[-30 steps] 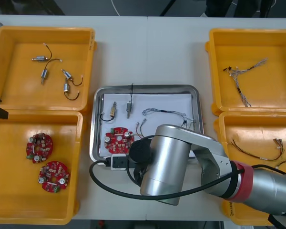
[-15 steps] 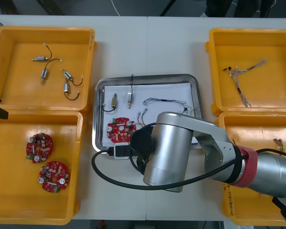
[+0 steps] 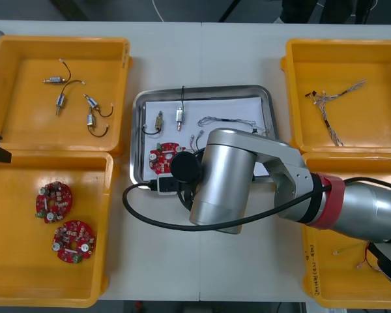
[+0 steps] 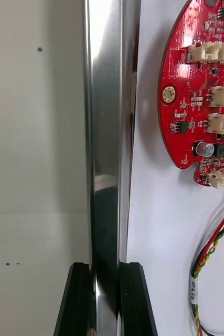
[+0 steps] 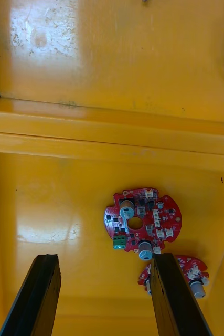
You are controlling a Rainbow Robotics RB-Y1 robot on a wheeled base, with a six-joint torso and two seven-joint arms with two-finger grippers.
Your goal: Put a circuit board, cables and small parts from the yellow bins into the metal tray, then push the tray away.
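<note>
Tabletop (image 3: 182, 49): right arm (image 3: 228, 182) folded inward, jaws pinching the metal tray's rim (image 4: 105, 157) (left jaws apart, parked).

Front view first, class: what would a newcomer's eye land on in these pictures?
The silver right arm looms over the near side of the metal tray, its right gripper shut on the tray's rim near a red circuit board. The left gripper hangs open above two more boards in a yellow bin.
</note>
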